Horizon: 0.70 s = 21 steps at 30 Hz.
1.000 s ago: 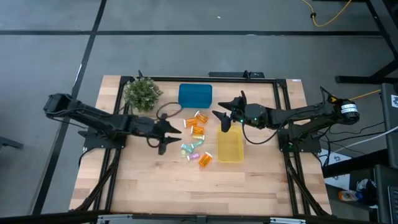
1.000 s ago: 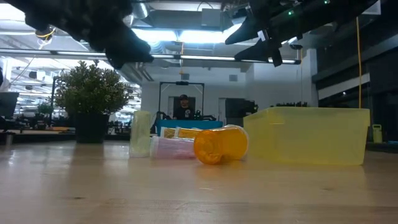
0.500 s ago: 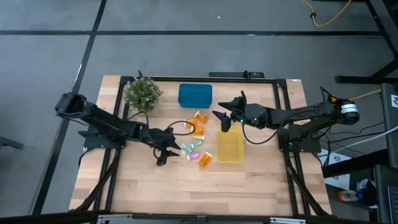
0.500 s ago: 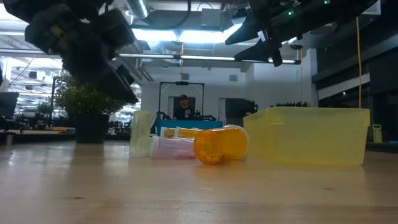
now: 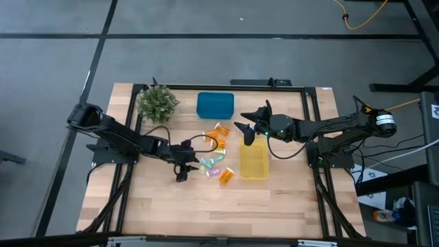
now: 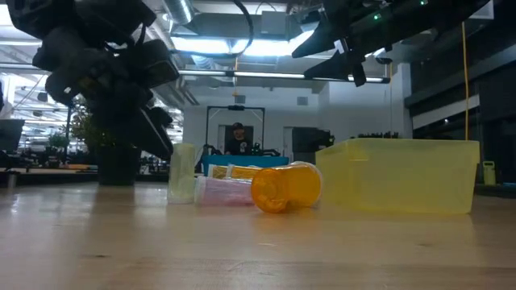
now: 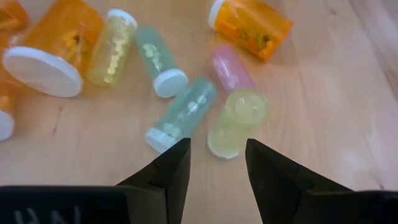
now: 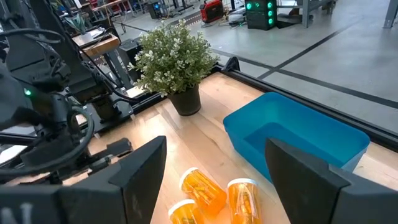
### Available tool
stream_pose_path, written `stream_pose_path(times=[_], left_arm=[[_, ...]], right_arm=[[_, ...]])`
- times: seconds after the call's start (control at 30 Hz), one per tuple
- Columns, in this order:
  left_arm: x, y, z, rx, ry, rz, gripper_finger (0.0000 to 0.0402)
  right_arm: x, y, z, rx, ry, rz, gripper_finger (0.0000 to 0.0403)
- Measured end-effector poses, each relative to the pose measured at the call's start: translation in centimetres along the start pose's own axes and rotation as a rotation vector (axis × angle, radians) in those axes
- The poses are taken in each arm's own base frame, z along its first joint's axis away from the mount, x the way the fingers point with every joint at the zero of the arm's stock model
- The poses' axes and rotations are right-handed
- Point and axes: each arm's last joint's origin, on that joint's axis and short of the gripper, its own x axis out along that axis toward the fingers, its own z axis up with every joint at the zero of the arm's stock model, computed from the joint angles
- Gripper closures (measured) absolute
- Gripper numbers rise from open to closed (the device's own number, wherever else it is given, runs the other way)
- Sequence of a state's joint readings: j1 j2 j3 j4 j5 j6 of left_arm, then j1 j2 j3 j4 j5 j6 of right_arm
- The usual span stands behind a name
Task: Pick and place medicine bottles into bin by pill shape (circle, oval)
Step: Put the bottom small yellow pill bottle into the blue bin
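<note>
Lower and closer now, left gripper [image 7: 216, 163] hangs spread, a pale yellow-green bottle [image 7: 236, 122] standing just ahead between its fingertips; right gripper [image 5: 248, 129] waits spread above the yellow bin [image 5: 254, 163].

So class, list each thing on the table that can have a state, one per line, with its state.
left gripper: open, low beside the bottle cluster
right gripper: open, raised between the bins
yellow bin: no bottles visible inside
blue bin: empty
orange bottle: lying on its side
pale green bottle: standing upright
</note>
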State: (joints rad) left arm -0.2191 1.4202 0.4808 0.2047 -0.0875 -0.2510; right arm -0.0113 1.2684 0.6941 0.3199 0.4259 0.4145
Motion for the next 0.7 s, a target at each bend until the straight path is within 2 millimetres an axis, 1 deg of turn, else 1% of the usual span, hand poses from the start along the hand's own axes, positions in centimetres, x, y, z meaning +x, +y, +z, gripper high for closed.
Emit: stream_pose_path(times=[0.13,0.4,0.7], left_arm=[[0.6,-0.4,-0.2,0.01,-0.005,-0.012,0.0254],[1.7,-0.6,0.0,0.065,-0.071,-0.026,0.0254],[1.8,-0.6,0.2,0.062,-0.105,-0.021,0.0254]], right_arm=[[0.0,0.0,0.0,-0.001,0.001,0.0,0.013],[0.0,0.0,0.0,-0.004,0.004,-0.002,0.013],[0.0,0.0,-0.1,-0.008,0.008,-0.004,0.013]])
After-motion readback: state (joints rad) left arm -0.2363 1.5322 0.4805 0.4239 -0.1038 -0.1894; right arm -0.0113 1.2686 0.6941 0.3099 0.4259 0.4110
